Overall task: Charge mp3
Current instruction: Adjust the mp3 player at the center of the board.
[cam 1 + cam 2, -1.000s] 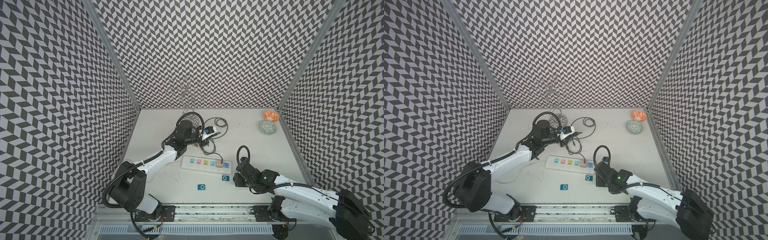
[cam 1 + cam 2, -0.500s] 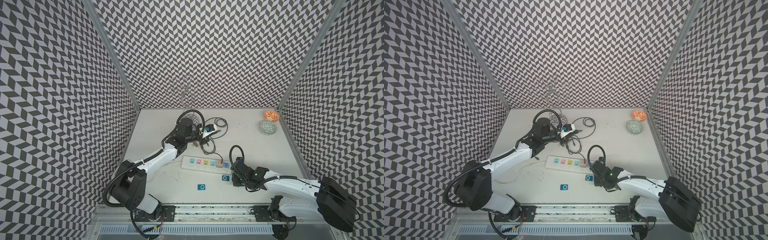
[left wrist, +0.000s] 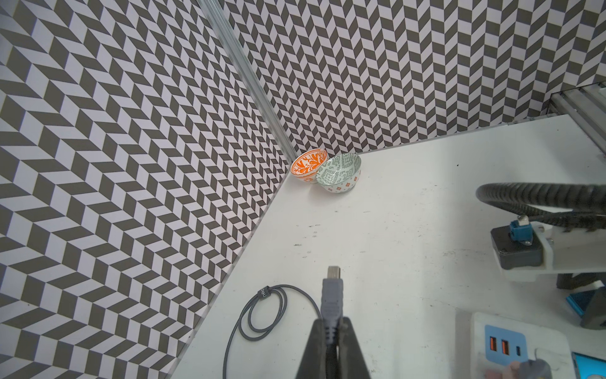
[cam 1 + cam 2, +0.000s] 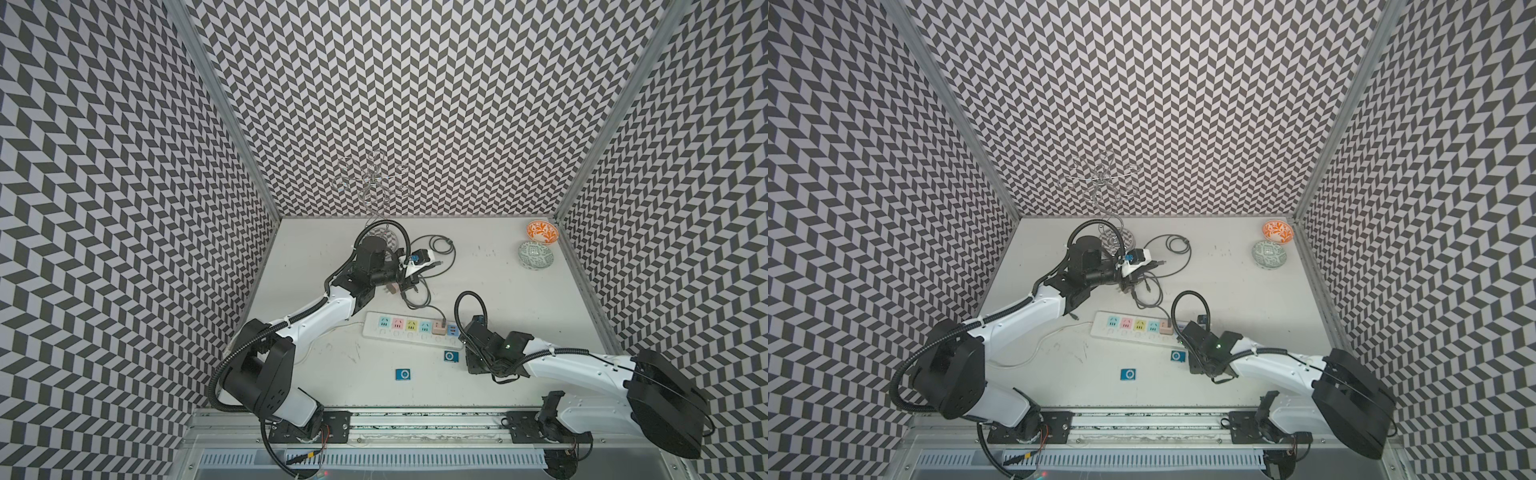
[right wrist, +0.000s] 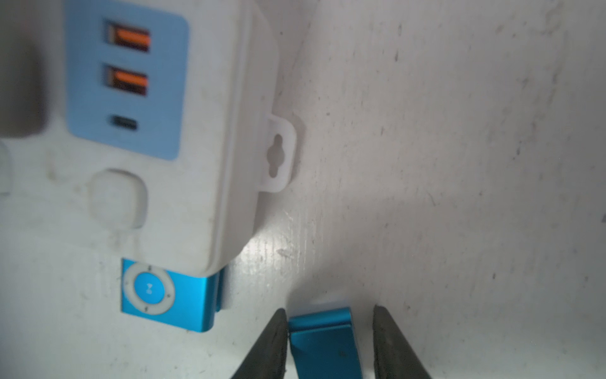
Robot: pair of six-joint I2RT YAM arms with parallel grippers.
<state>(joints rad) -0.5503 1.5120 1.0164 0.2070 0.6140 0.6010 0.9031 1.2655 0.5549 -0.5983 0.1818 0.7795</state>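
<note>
I'm watching the left arm (image 4: 324, 311) stretching from the near left towards the far middle of the worktop (image 4: 498, 299), with its wrist beside the wire stand (image 4: 374, 183). The left fingers (image 3: 314, 347) are clamping together on the grey mini-USB plug (image 3: 332, 295), whose metal tip is pointing out ahead of them. The grey cable (image 4: 440, 249) is lying in loops at the far middle and running down towards the beige adapter (image 4: 437, 329) in the power strip (image 4: 399, 330).

The right arm (image 4: 573, 365) is lying low along the near right, forearm reaching left, with its wrist at the strip's right end. The right fingers (image 5: 269, 347) are standing apart and straddling an MP3 player (image 5: 324, 344). One finger is close to its edge; the other is showing a gap.

I'm counting three blue MP3 players. One is between the right fingers and hidden in both top views. The second MP3 player (image 4: 451, 356) is sitting just beside the strip's near right corner. The third MP3 player (image 4: 404, 374) is lying alone at the near middle.

I'm counting two bowls side by side in the far right corner: an orange bowl (image 4: 541, 232) and a green bowl (image 4: 536, 254). There is one power strip, showing four coloured sockets, two orange USB ports (image 5: 129, 59) and one smaller slot. There is also one wire stand.
</note>
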